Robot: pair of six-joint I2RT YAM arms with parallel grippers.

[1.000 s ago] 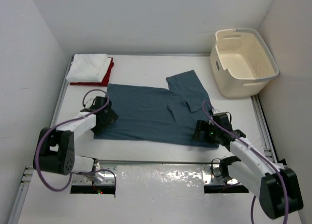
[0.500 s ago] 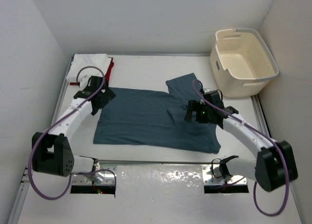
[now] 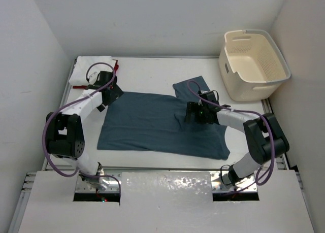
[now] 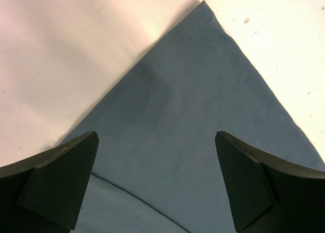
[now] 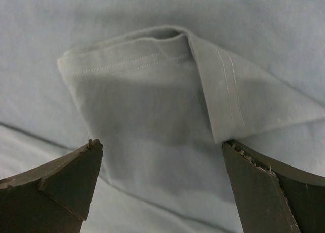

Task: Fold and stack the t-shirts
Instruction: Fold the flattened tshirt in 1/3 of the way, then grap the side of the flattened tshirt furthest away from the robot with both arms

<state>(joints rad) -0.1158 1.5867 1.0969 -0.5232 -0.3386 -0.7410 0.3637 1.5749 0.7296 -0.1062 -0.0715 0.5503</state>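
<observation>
The dark teal t-shirt (image 3: 152, 124) lies spread flat, its far-left corner right beneath the left gripper (image 3: 109, 94), whose jaws gape fully wide with nothing between them. The right gripper (image 3: 194, 112), just as wide and empty, hangs over a turned-back hemmed flap near the shirt's far-right sleeve. Past that far-left corner sits the white t-shirt (image 3: 91, 64) on the red t-shirt (image 3: 116, 66).

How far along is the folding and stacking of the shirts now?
Done: the folded white cloth shirt lies on the deep red cloth shirt, far left. In hand: the open left claw and open right claw hover over the dark teal-blue cloth shirt, mostly spread. Left: folding it, stacking it.
</observation>
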